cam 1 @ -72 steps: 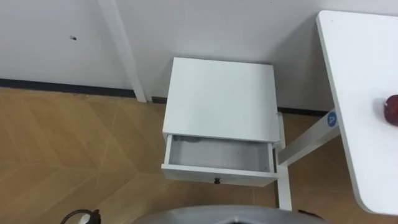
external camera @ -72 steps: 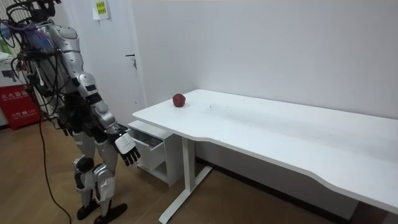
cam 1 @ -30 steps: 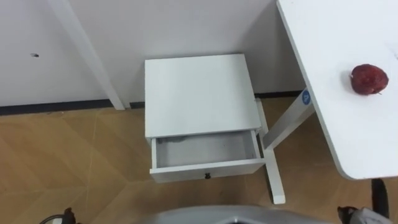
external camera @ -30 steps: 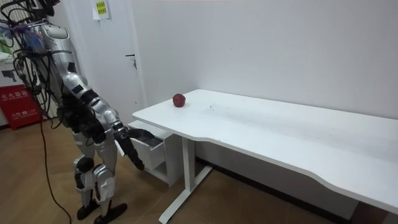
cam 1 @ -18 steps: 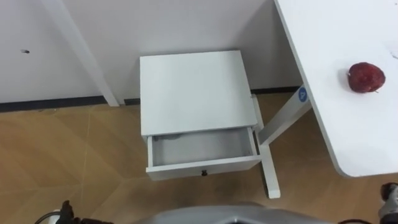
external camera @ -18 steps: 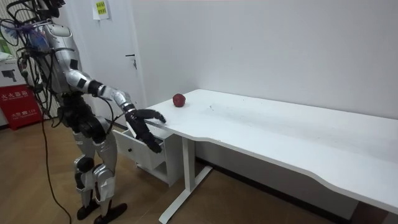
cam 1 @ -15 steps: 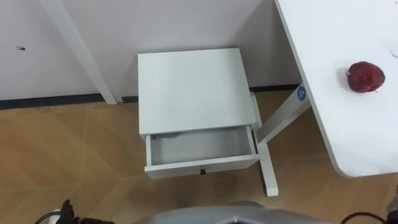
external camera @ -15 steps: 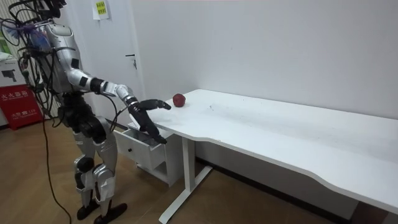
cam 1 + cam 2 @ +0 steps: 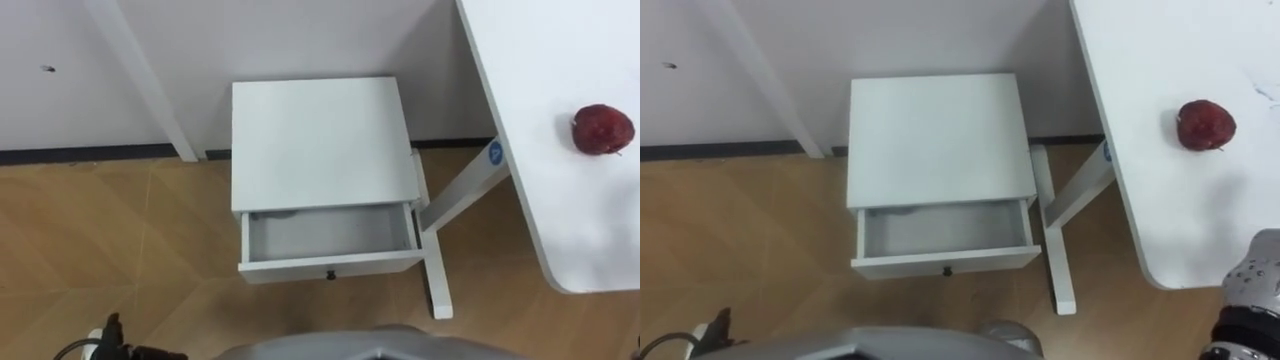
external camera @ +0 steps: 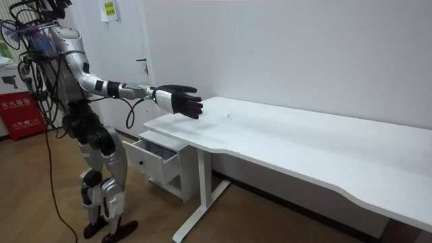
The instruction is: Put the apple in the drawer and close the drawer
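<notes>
- The apple [image 9: 602, 129] lies on the table [image 9: 540, 80], at 2 o'clock from the open, empty drawer [image 9: 328, 232].
- Your right hand [image 10: 179, 100] hangs above the table, fingers spread, holding nothing. This is the reach; next, lower it and close round the apple.
- The room view hides the apple behind that hand. The left hand [image 9: 112, 342], cut off at 7 o'clock, can't be read.
</notes>
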{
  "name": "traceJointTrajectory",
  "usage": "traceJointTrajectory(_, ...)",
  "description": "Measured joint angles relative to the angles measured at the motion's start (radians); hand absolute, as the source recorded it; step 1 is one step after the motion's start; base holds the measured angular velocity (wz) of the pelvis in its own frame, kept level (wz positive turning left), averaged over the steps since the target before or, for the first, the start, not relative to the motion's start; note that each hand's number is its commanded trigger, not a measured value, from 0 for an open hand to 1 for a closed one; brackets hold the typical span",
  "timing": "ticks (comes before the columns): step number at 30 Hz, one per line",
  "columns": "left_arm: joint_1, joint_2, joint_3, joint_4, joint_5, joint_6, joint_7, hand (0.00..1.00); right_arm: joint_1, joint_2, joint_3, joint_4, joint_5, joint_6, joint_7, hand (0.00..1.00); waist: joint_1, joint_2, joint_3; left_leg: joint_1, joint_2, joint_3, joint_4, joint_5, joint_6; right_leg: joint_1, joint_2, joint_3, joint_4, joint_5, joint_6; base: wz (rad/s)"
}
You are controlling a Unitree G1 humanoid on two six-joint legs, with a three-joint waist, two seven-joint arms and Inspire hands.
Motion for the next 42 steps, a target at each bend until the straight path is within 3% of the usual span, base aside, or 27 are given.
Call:
traceJointTrajectory(5,0.005,0.009,-0.019,-0.011,0.02,0.002,-0.02,0.0,-0.002,-0.016,0.079,0.003,-0.155,0.063,0.087,0.0,0.009,-0.015,0.006,0.01,0.004,0.006,-0.002,0.001,-0.002,-0.004,0.002,0.004,0.0,0.002,-0.003,-0.04)
traceJointTrajectory(10,0.007,0.02,-0.019,-0.015,0.021,0.002,-0.049,0.0,-0.002,-0.03,0.12,0.003,-0.253,0.087,0.149,0.0,0.017,-0.036,0.0064,0.012,0.004,0.006,-0.002,0.002,-0.003,-0.003,0.001,-0.003,-0.003,0.002,-0.003,0.0)
traceJointTrajectory(15,0.012,0.022,-0.025,-0.016,0.021,0.002,-0.049,0.0,-0.002,-0.031,0.139,0.016,-0.32,0.098,0.215,0.0,0.025,-0.058,-0.0004,0.011,0.005,0.007,-0.002,0.002,-0.003,0.002,0.003,-0.003,-0.016,0.007,-0.005,0.0)
traceJointTrajectory(20,0.016,0.03,-0.043,-0.014,0.021,0.003,-0.05,0.0,-0.005,-0.057,0.2,0.052,-0.386,0.108,0.316,0.0,0.034,-0.056,0.0005,0.015,0.004,0.007,-0.003,0.002,-0.003,0.015,0.002,-0.003,-0.019,0.01,-0.003,0.0)
traceJointTrajectory(24,0.016,0.032,-0.047,-0.015,0.022,0.007,-0.05,0.0,-0.005,-0.071,0.241,0.062,-0.44,0.116,0.392,0.0,0.036,-0.036,0.0098,0.022,0.005,0.006,-0.002,0.002,-0.003,0.022,0.003,-0.004,-0.021,0.011,-0.004,0.0)
traceJointTrajectory(29,0.019,0.032,-0.046,-0.015,0.026,0.007,-0.057,0.0,-0.005,-0.075,0.262,0.09,-0.489,0.128,0.466,0.0,0.047,-0.015,0.0047,0.023,0.005,0.001,-0.002,0.002,-0.003,0.024,0.003,-0.005,-0.02,0.012,-0.004,0.03)
traceJointTrajectory(39,0.018,0.032,-0.04,-0.014,0.03,0.007,-0.069,0.0,-0.024,-0.083,0.278,0.123,-0.572,0.128,0.565,0.0,0.066,-0.037,0.0071,0.026,0.005,-0.002,-0.002,0.002,-0.003,0.035,0.003,-0.014,-0.033,0.013,-0.004,0.0)
traceJointTrajectory(42,0.014,0.032,-0.04,-0.015,0.028,0.006,-0.07,0.0,-0.047,-0.083,0.278,0.143,-0.594,0.128,0.577,0.0,0.064,-0.042,0.0046,0.027,0.005,-0.002,-0.002,0.002,-0.003,0.037,0.002,-0.017,-0.034,0.014,-0.004,0.0)
